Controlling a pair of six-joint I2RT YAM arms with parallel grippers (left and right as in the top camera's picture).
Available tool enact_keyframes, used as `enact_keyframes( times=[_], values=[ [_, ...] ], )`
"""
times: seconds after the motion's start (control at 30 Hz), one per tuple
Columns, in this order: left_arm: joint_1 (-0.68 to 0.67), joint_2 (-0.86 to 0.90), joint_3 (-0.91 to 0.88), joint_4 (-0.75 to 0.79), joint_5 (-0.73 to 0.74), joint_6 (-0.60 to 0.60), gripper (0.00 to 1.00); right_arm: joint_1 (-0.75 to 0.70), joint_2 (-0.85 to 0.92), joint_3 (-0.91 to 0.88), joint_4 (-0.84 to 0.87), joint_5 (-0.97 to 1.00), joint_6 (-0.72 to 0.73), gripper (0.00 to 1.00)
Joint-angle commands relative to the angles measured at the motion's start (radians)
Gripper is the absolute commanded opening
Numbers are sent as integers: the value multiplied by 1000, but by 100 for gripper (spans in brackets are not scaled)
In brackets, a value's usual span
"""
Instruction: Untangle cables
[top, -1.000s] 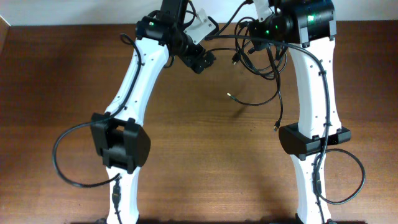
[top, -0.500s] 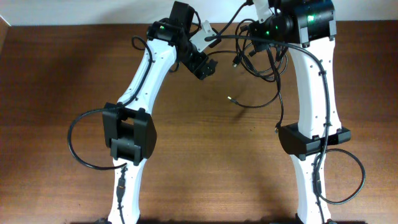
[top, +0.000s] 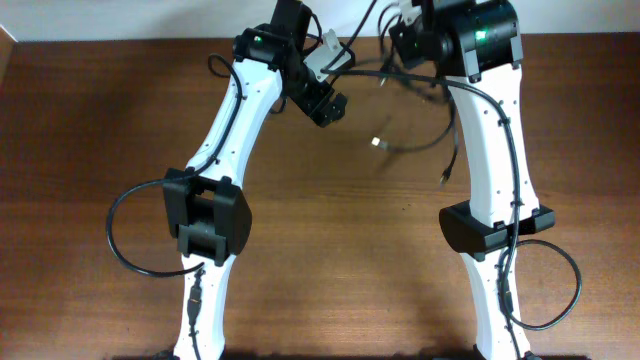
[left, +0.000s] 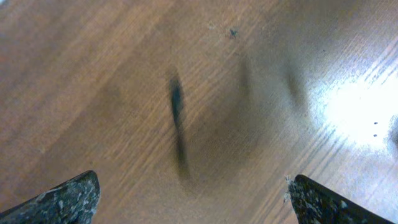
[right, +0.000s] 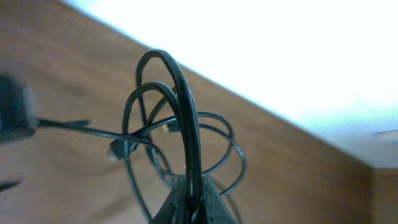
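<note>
The cables (top: 425, 95) are thin black cords tangled in loops, hanging from my right gripper (top: 398, 48) at the table's far edge. One metal-tipped plug (top: 377, 142) dangles left of the bundle, and another end (top: 443, 178) hangs lower by the right arm. In the right wrist view my gripper (right: 191, 190) is shut on the cables (right: 180, 118), whose loops rise above the jaws, with a small plug (right: 115, 149) at the left. My left gripper (top: 328, 108) hovers just left of the bundle. It stands open (left: 193, 193) over bare wood with nothing between its fingers.
The brown wooden table (top: 330, 260) fills the view, its far edge against a white wall (top: 120, 20). Thick black arm cables loop beside the left base (top: 115, 235) and the right base (top: 575, 290). A blurred dark streak (left: 177, 118) shows on the wood below the left gripper.
The left arm has lowered its gripper slightly. The right arm has shifted back and up, carrying the cables with it; the dangling plug has risen slightly.
</note>
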Motion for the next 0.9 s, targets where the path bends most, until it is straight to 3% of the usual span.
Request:
enact_keyframes(
  times=[0.0, 0.17, 0.33, 0.53, 0.67, 0.87],
  values=[
    [-5, -9, 21, -27, 18, 8, 99, -3, -56, 22, 45, 93, -75, 4],
    [-5, -9, 21, -23, 18, 8, 99, -43, -112, 20, -26, 23, 6, 4],
    [-5, -9, 21, -24, 18, 8, 99, -107, -177, 17, -18, -192, 31, 4],
    [-5, -9, 21, -25, 18, 9, 99, -114, -251, -166, 55, -179, -23, 4],
    [-13, -9, 21, -27, 18, 9, 99, -116, -249, -176, 100, -124, -77, 4],
    [-35, -9, 22, -26, -10, 9, 99, -230, -246, -176, 208, -156, -79, 4]
  ],
)
